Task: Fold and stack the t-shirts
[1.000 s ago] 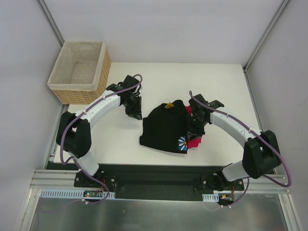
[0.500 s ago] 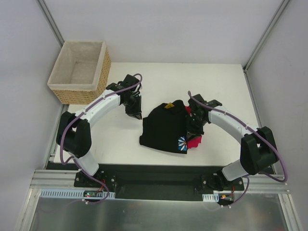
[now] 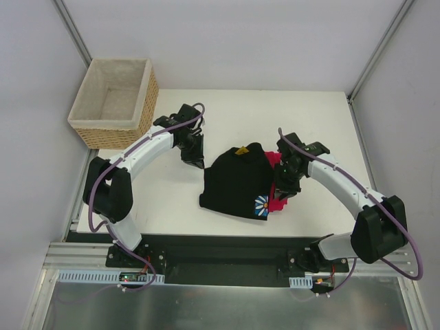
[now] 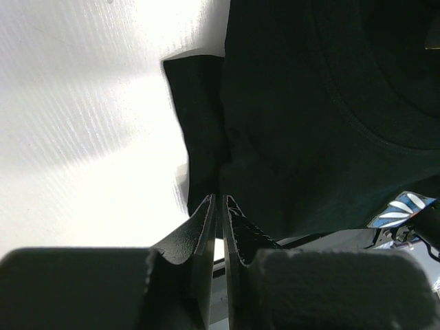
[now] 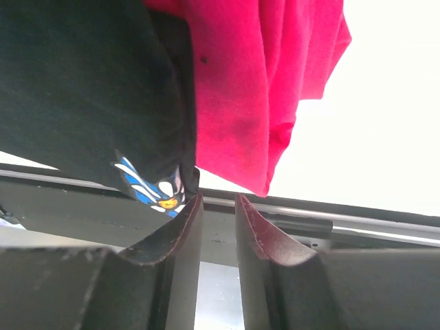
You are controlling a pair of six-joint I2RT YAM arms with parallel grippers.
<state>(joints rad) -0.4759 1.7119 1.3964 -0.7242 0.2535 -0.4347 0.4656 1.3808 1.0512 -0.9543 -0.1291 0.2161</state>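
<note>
Roughly central on table [image 3: 323,124], black t-shirt [image 3: 234,182] atop red t-shirt [image 3: 278,202]; left gripper [image 4: 218,199] near-closed by black sleeve [image 4: 199,124], right gripper [image 5: 218,198] slightly parted, empty.

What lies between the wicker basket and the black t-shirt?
In the top external view, the left pincer and its wrist sit between the wicker basket and the black t-shirt, over white table; nothing else.
</note>
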